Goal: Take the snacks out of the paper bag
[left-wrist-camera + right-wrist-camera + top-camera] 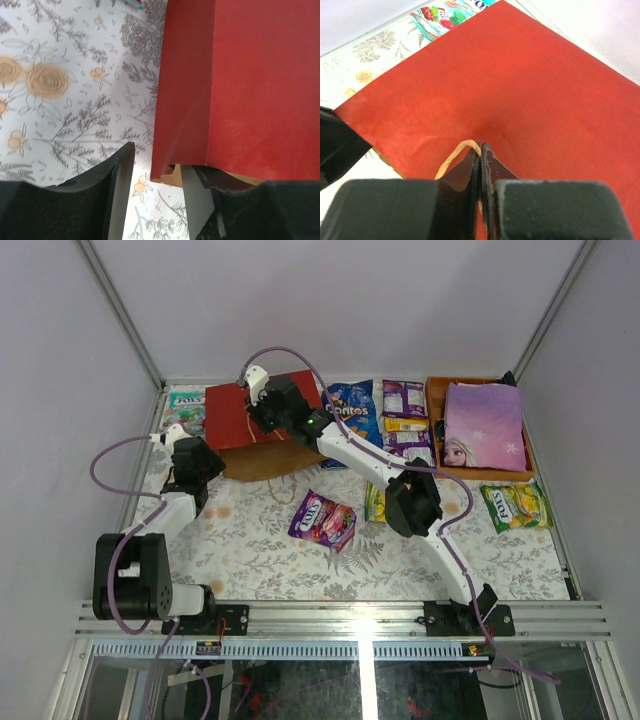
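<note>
Teal packet [186,405] lies far left, just beside the red paper bag [235,420], which is held up at the table's [260,560] back left. The left claw [157,161] is partly open at the bag's near corner, holding nothing. The right claw [481,150] is pinched shut on the bag's rim by the cord handle [452,155]. Purple packet [322,520], blue chip bag [352,410] and yellow-green pack [515,506] lie outside, rightward.

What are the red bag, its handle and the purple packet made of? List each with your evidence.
Red carrier bag: matte paper, by its sharp creases and brown kraft inside. Tan cord handle: apparently twisted paper or fibre cord. Purple glossy packet: likely plastic film, glinting and crinkled.
</note>
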